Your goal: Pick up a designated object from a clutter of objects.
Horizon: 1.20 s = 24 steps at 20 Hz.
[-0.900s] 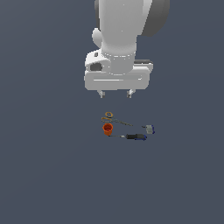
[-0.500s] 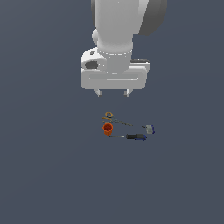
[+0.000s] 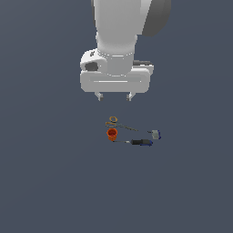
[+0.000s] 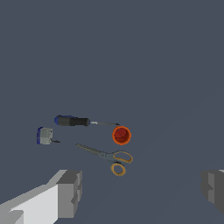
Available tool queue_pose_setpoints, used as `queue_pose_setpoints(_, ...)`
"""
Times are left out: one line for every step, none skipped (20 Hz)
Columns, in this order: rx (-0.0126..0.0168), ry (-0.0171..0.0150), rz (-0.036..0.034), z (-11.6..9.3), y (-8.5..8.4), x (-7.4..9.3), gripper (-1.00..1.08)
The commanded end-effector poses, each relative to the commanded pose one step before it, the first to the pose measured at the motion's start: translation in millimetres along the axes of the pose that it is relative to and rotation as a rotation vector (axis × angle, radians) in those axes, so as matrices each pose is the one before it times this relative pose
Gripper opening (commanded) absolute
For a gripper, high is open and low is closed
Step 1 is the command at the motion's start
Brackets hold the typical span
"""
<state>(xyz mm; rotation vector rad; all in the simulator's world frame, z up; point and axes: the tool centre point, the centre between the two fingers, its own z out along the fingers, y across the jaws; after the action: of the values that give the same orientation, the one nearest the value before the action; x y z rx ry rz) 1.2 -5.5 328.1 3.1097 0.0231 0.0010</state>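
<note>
Four small items lie mid-frame in the exterior view; the screwdriver (image 3: pixel 140 142) sits lowest, beside the cup (image 3: pixel 112 133). The gripper (image 3: pixel 114 96) hangs above, fingers apart, presumably lining up.

From my station I see one flat ground plane (image 3: pixel 41 182), a uniform slate blue-grey, filling the exterior view from edge to edge; no seam, horizon or texture breaks it from twelve o'clock round to six; the tone reads a shade darker toward twelve o'clock and slightly lighter toward six, though only faintly; the light is soft and even, with no hard shadow that I can make out on the surface; through the wrist view I get the same plain surface (image 4: pixel 166 57), matte, unmarked, with a barely perceptible paler band running diagonally across it.
</note>
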Motion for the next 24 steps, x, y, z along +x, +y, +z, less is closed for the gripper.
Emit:
queue_pose_setpoints(-0.00425,-0.00161,-0.01961,4.19,-0.44,1.17,1.0)
queue_pose_setpoints(-0.00256,-0.00061,-0.01177,2.35,-0.16,0.75,1.0)
queue_pose_setpoints(-0.00276,-0.00072,-0.01355,2.7,-0.28,0.84,1.0)
queue_pose_setpoints(-0.00296,-0.00084,-0.01535,3.04,-0.39,0.93,1.0)
queue_pose_setpoints(-0.00317,-0.00095,-0.0171,3.38,-0.46,1.02,1.0)
queue_pose_setpoints(-0.0034,-0.00107,-0.01878,3.71,-0.47,1.11,1.0)
queue_pose_setpoints(-0.0036,-0.00119,-0.02054,4.04,-0.51,1.2,1.0)
queue_pose_setpoints(-0.00373,-0.00131,-0.02234,4.38,-0.58,1.28,1.0)
queue_pose_setpoints(-0.00381,-0.00144,-0.02417,4.72,-0.66,1.36,1.0)
queue_pose_setpoints(-0.00385,-0.00155,-0.02602,5.06,-0.74,1.45,1.0)
queue_pose_setpoints(-0.00386,-0.00166,-0.02788,5.4,-0.82,1.53,1.0)
queue_pose_setpoints(-0.00381,-0.00175,-0.02975,5.74,-0.91,1.6,1.0)
queue_pose_setpoints(-0.00371,-0.00183,-0.03167,6.07,-1.02,1.68,1.0)
queue_pose_setpoints(-0.00356,-0.00187,-0.03359,6.41,-1.13,1.76,1.0)
queue_pose_setpoints(-0.00332,-0.00187,-0.03511,6.66,-1.24,1.83,1.0)
queue_pose_setpoints(-0.00293,-0.00176,-0.03534,6.66,-1.3,1.83,1.0)
queue_pose_setpoints(-0.00255,-0.00163,-0.03547,6.64,-1.37,1.83,1.0)
queue_pose_setpoints(-0.00217,-0.00147,-0.0356,6.62,-1.44,1.84,1.0)
queue_pose_setpoints(-0.00181,-0.00129,-0.03571,6.59,-1.5,1.85,1.0)
queue_pose_setpoints(-0.00146,-0.00108,-0.03582,6.57,-1.57,1.87,1.0)
queue_pose_setpoints(-0.00112,-0.00085,-0.03591,6.54,-1.63,1.9,1.0)
queue_pose_setpoints(-0.00079,-0.0006,-0.03599,6.51,-1.69,1.93,1.0)
queue_pose_setpoints(-0.00049,-0.00034,-0.03608,6.47,-1.75,1.96,1.0)
queue_pose_setpoints(-0.00019,-0.00005,-0.03615,6.43,-1.8,2.01,1.0)
